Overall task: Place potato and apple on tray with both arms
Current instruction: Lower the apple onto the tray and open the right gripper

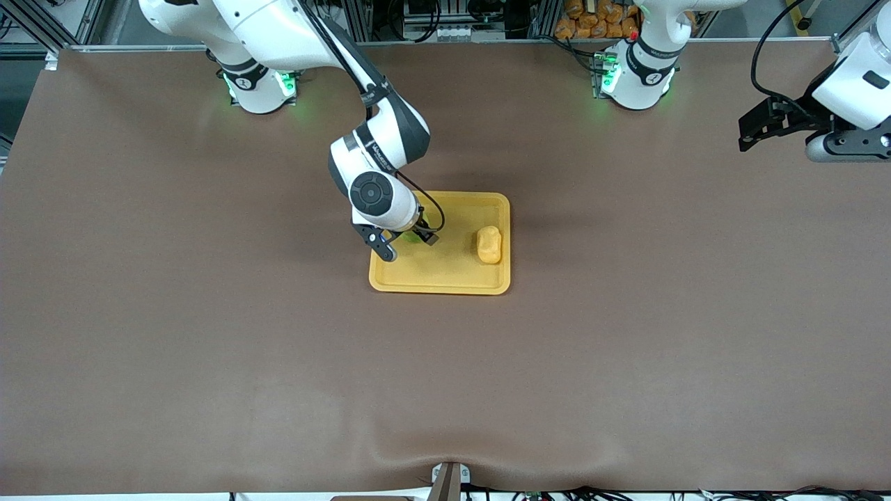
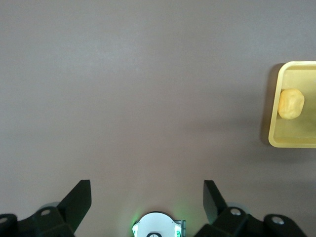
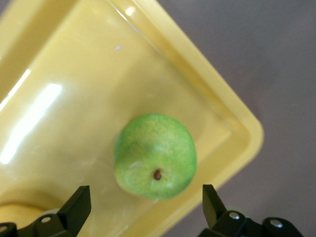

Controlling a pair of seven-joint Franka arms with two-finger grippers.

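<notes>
1. The apple [image 3: 155,156] could roll when the right gripper [image 1: 405,243] lifts away. It is round and sits on the smooth floor of the tray [image 1: 445,278], at the end toward the right arm, so a brush from either finger might push it toward the raised rim.

2. In the right wrist view the right gripper's fingers stand spread wide, one on each side of the apple and clear of it. They hold nothing, so the apple appears released (a judgement from the visible gaps).

3. A sideways exit is the riskier move, because a fingertip could catch the fruit or the rim and shift the tray; a straight rise looks safer.

4. The potato [image 1: 489,244] lies on the tray at the end toward the left arm, well apart from the apple, so the two are unlikely to knock together.

5. The left gripper [image 1: 752,132] waits over bare table toward the left arm's end, fingers wide apart and empty; it poses little risk.

6. The apple is yellow-green, smooth and round, its dark stem dimple facing up. The potato is a yellow-orange, slightly bumpy oblong lump. The tray is glossy yellow-orange with rounded corners.
</notes>
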